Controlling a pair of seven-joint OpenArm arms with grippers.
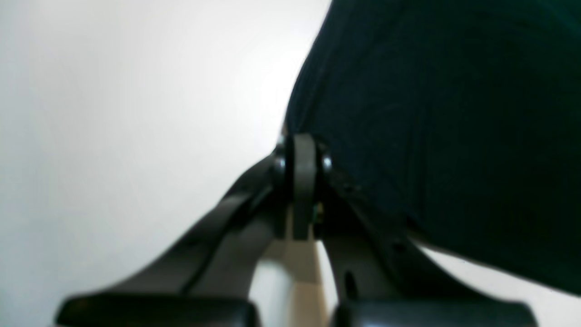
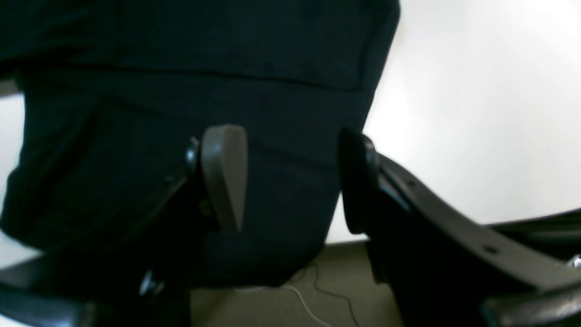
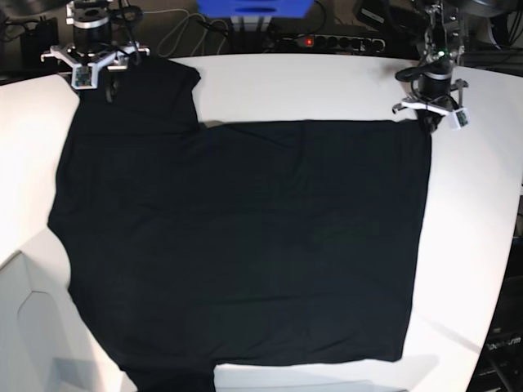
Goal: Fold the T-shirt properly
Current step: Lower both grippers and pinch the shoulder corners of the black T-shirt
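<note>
Sprawling black T-shirt [image 3: 245,245], mostly flat

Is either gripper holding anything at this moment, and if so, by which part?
The left gripper is shut on the T-shirt at its far corner edge. The right gripper holds nothing: its jaws stand open over the sleeve.
</note>
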